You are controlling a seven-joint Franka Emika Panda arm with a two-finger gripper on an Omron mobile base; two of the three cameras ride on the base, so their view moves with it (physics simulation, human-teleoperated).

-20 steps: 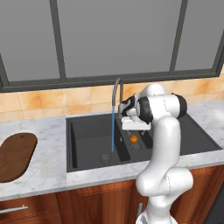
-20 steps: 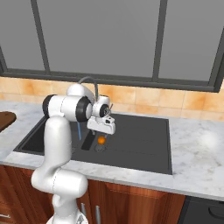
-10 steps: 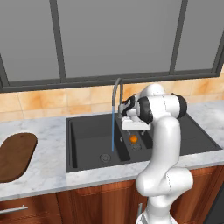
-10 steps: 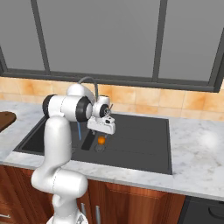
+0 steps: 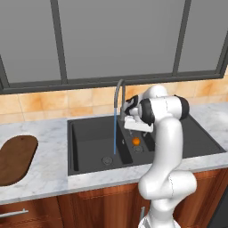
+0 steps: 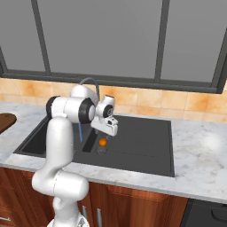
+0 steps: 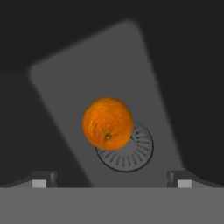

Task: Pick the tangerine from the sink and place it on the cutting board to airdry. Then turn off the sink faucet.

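- One tangerine [image 7: 107, 124] sits on the small basin floor of the sink [image 5: 89, 133], overlapping the drain's rim [image 7: 142, 153].
- I see my tool [image 7: 109, 178] above it, tips spread wide, nothing held.
- Cutting board [image 5: 15, 158] lies far left on the bench [image 5: 49, 173].

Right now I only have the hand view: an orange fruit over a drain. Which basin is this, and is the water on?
Observer: The tangerine lies in the small basin of the sink, partly over its drain.
Operator: And the water?
Observer: A thin stream falls from the sink faucet into the large basin.
Operator: Where is the board?
Observer: The cutting board lies on the counter, far left of the sink.
Operator: Gripper?
Observer: The gripper hangs open above the tangerine.
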